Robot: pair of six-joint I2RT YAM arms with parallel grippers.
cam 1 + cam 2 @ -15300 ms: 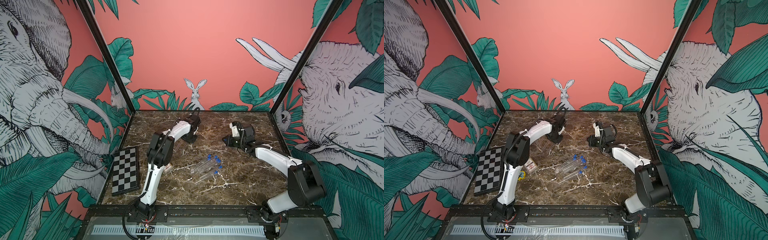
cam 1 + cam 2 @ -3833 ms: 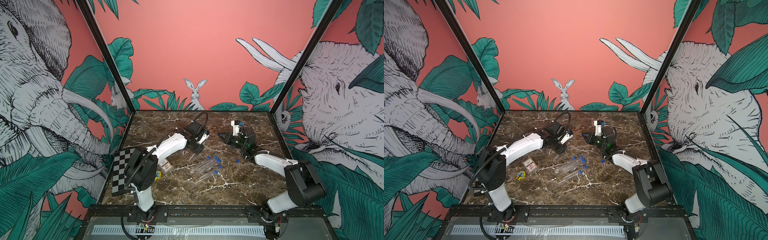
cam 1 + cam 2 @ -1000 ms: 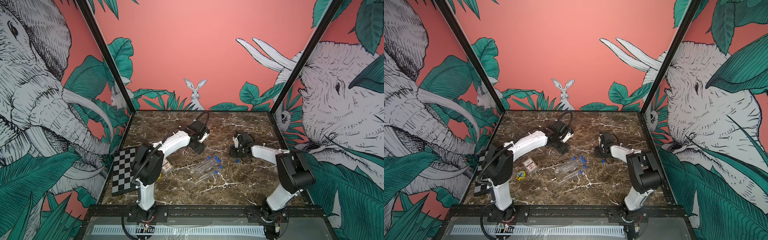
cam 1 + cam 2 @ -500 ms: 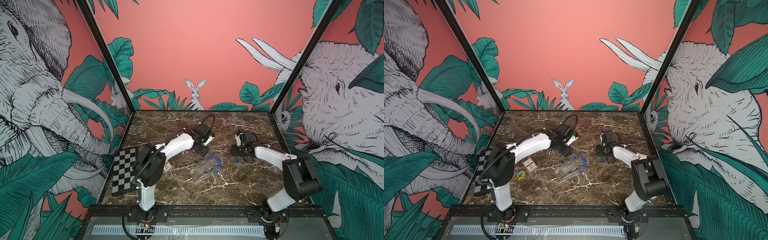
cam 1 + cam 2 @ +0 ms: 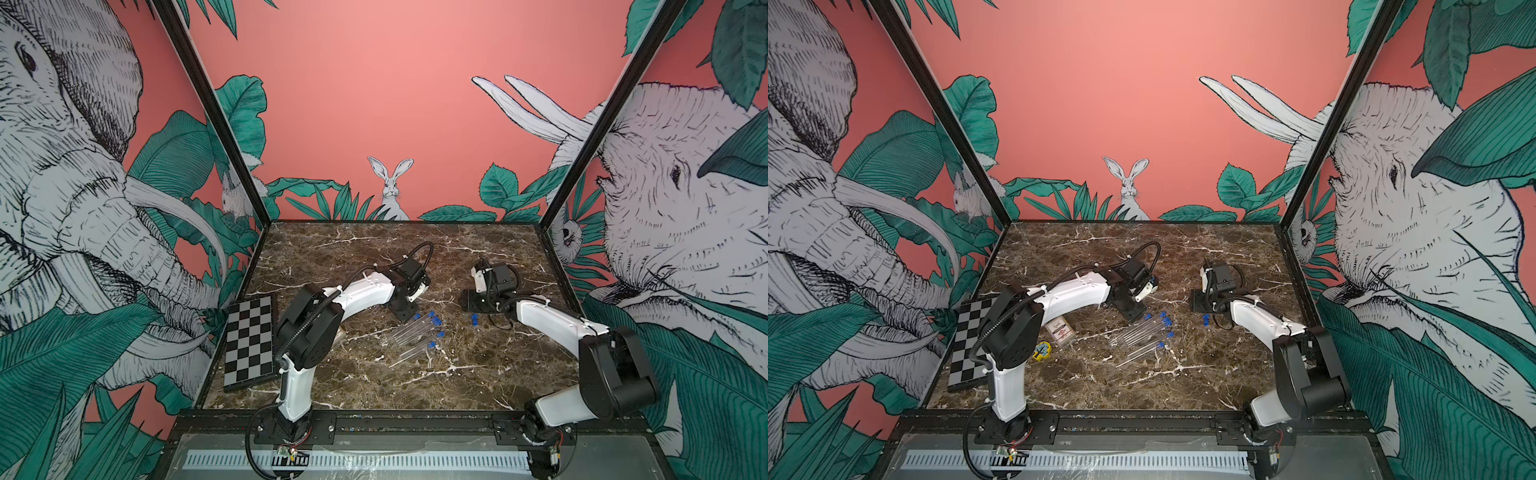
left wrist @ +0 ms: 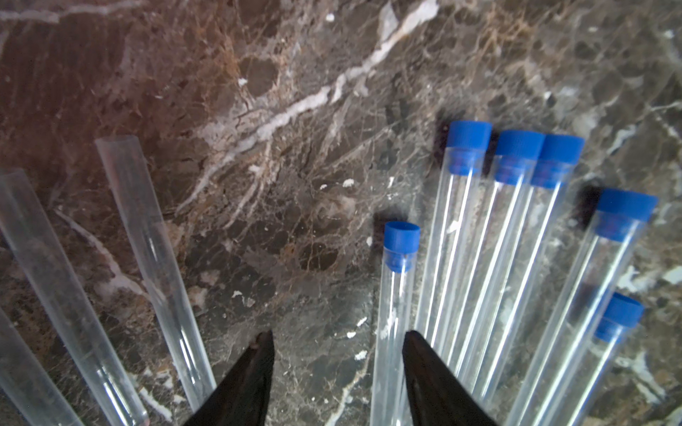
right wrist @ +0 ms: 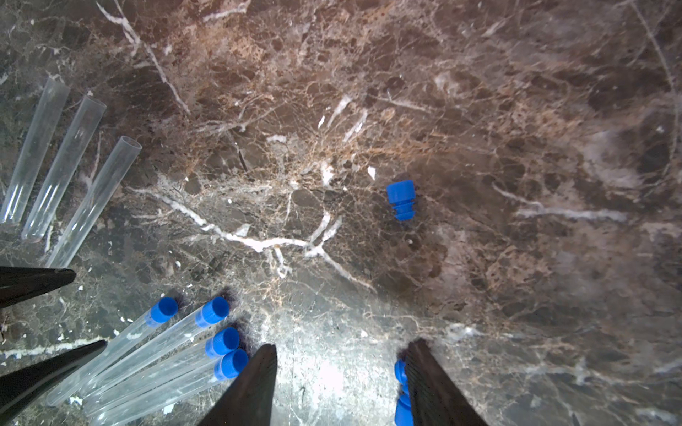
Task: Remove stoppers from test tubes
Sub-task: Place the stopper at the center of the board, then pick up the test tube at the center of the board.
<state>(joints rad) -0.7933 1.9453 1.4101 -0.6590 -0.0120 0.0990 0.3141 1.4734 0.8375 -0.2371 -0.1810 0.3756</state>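
I'm seeing the chessboard [image 5: 250, 340] lying lower left, then a yellow trinket [image 5: 1042, 350] and a card case [image 5: 1061, 330], its red label unreadable. At centre the test tubes [image 5: 1138, 332] are lying, several wearing stoppers [image 6: 468, 134]. The left jaws and right jaws are hanging apart, gripping nothing, with a loose stopper [image 7: 401, 201] right of centre.

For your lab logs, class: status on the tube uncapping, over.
Left gripper, right gripper open, empty. Six capped tubes, three bare tubes. Loose stopper nearby. Nothing blocking.

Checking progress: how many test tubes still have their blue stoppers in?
6 stoppered tubes, fanned out: one nearest the left gripper, three side by side, two beyond them. Others may lie out of view.
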